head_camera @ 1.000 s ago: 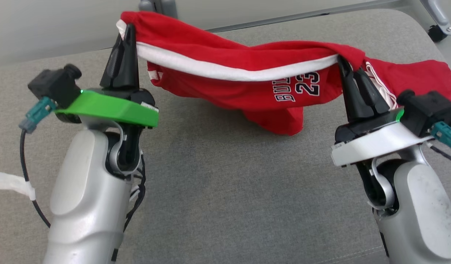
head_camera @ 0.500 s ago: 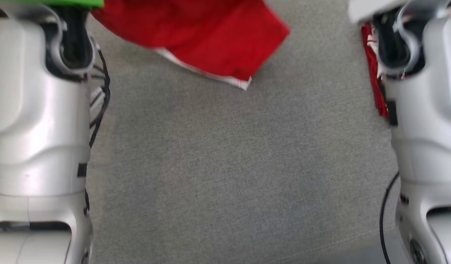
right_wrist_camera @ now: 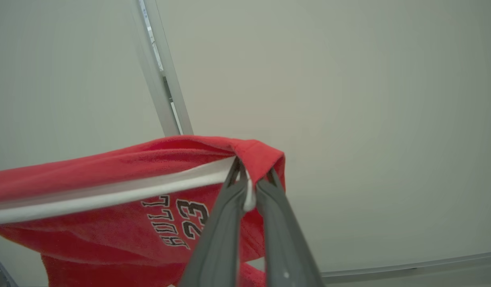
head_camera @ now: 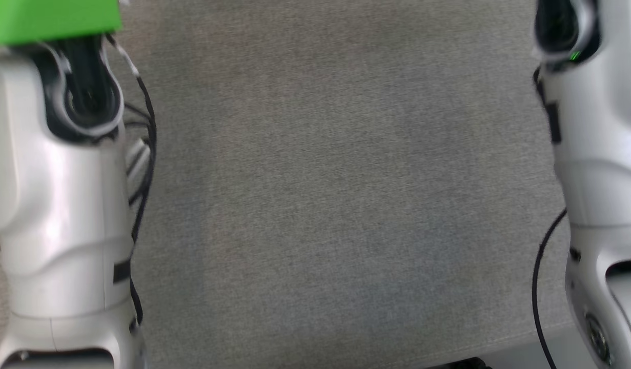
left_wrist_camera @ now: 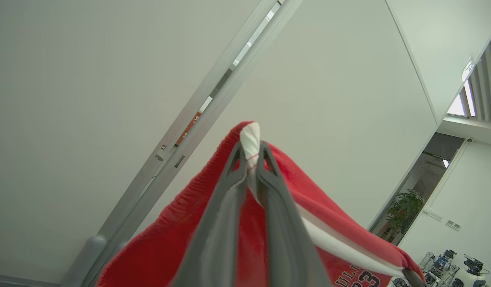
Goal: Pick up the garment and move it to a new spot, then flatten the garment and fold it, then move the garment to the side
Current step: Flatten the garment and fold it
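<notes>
Above the grey woven-fabric bench [head_camera: 336,205], the red jersey garment with a white stripe [right_wrist_camera: 109,167] hangs stretched between two clenched tools. The left tool [left_wrist_camera: 251,150] pinches a white hem and the right tool [right_wrist_camera: 253,172] a bunched corner. Both bites look thin, so a hard pull apart could slip one free and drop the cloth crumpled. Beyond are pale walls, a metal rail [left_wrist_camera: 213,99] and, far right, a potted plant [left_wrist_camera: 403,211].

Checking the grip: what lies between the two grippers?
The red garment, its white band stretched from the left gripper to the right gripper; both wrist views show it.
</notes>
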